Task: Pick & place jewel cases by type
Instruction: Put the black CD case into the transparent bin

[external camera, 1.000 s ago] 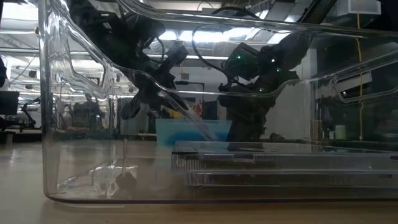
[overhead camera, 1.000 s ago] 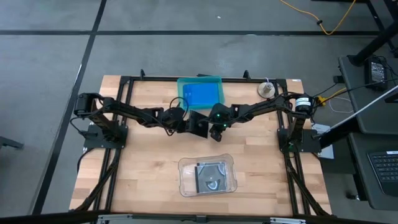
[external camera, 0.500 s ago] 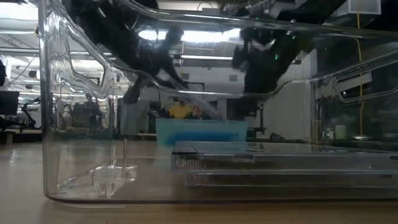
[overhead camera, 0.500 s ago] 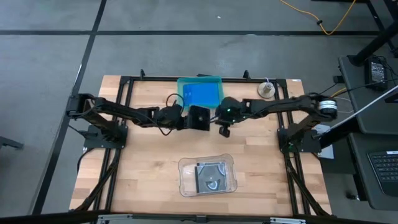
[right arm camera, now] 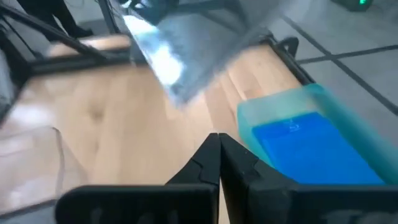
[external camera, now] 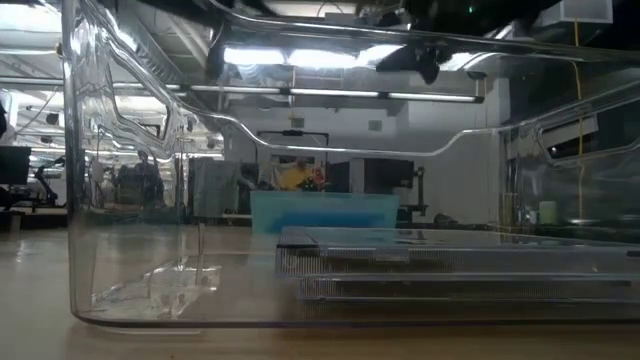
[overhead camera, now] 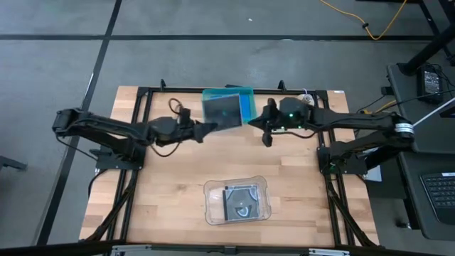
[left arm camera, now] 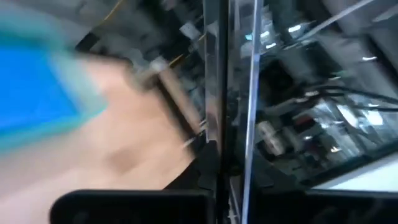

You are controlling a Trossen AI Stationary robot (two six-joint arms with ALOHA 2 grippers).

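We see a dark grey, clear square jewel case (overhead camera: 222, 110) tilted above the table's far edge, pinched in the closed left gripper (overhead camera: 207, 126), right gripper (overhead camera: 268, 132) closed, empty.

Glossy plastic on pale wood

We see a matt wooden table (overhead camera: 163, 192), clear glossy tray (overhead camera: 213, 210), translucent teal tray (overhead camera: 247, 96).

both arms raised; left tool (overhead camera: 201, 130), right tool (overhead camera: 266, 135) closed.

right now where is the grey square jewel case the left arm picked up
In the high view the grey square jewel case is held by the left gripper above the teal translucent tray at the table's far edge.
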